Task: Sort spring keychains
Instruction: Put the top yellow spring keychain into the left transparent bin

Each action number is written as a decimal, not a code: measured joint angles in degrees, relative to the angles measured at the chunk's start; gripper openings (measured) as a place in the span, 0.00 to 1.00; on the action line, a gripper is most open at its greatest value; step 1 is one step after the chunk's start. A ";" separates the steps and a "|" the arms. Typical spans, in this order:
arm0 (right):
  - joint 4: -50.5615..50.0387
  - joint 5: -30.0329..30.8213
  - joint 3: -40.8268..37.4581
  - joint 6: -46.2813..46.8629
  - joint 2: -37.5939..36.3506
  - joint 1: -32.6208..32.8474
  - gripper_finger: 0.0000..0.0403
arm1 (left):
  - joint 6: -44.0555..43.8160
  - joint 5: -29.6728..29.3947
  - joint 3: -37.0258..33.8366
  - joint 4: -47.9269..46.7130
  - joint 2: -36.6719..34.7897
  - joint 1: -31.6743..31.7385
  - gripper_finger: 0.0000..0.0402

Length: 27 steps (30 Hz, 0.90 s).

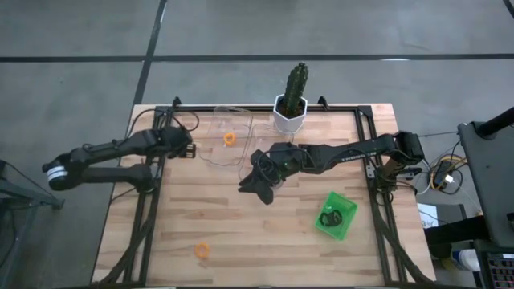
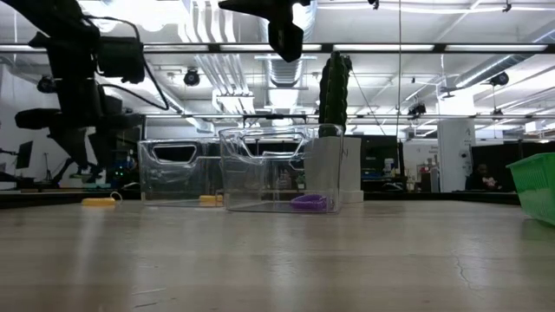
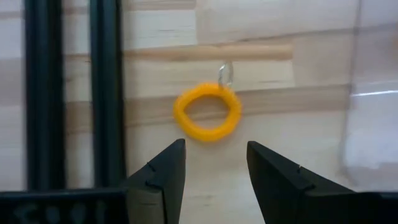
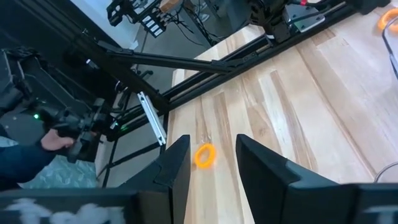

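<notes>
An orange spring keychain [image 3: 207,112] with a small metal ring [image 3: 225,73] lies flat on the wood. My left gripper [image 3: 214,149] [image 1: 189,148] hovers open above it and hides it in the high view. Another orange keychain [image 1: 229,138] lies in a clear tray [image 1: 238,120]. A third orange one [image 1: 201,250] [image 4: 205,155] lies near the table's near edge. A purple keychain [image 2: 310,202] rests in the nearer clear tray [image 2: 277,169]. Black keychains [image 1: 329,217] sit in the green tray [image 1: 347,210]. My right gripper [image 1: 259,189] [image 4: 211,143] is open, raised over the table's middle.
A cactus in a white pot [image 1: 291,104] stands at the far edge, behind the clear trays. Black frame rails [image 3: 106,93] run along the table's left side beside my left gripper. A person's hand [image 4: 56,140] shows beyond the table's near left corner.
</notes>
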 joint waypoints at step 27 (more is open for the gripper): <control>-0.15 0.00 0.00 1.09 0.00 -0.04 0.32 | 7.51 8.58 0.03 15.73 13.46 20.73 0.40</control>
